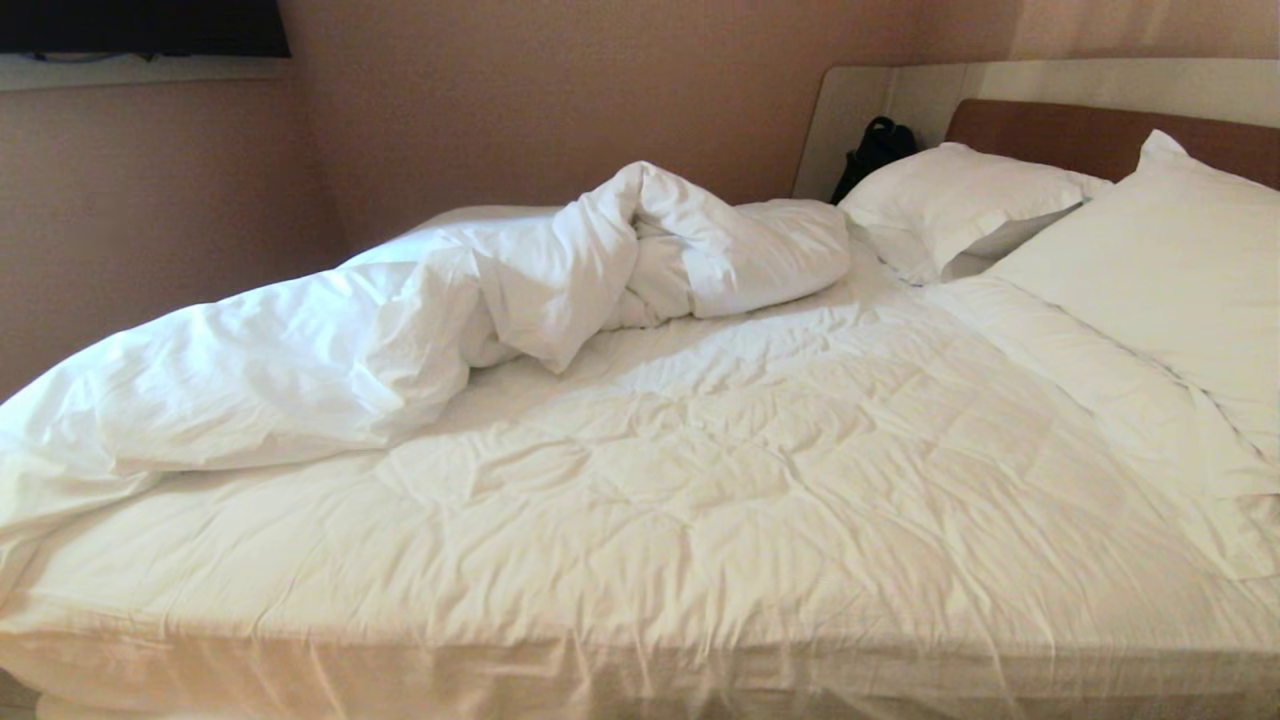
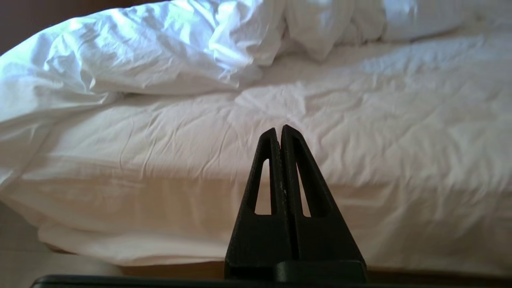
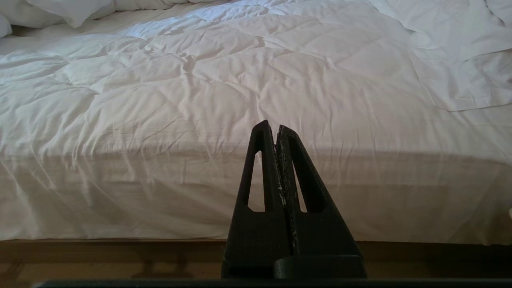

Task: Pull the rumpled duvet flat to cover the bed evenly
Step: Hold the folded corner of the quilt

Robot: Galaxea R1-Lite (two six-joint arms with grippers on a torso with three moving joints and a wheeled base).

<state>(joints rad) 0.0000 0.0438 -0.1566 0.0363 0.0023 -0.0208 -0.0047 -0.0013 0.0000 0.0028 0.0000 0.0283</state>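
White duvet (image 1: 420,320) bunched, bed (image 1: 700,480), no writing

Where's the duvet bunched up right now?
In the head view the duvet lies heaped along the far left side of the bed, its rolled end reaching toward the pillows.

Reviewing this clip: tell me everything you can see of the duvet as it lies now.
The duvet is plain white, thick and puffy, with soft wrinkles. It is not spread out: it lies bunched in a long ridge along the far left side of the bed, one fold rising into a twisted peak near the middle. Its left end droops over the bed's edge. It rests on the quilted white surface; neither tool touches it.
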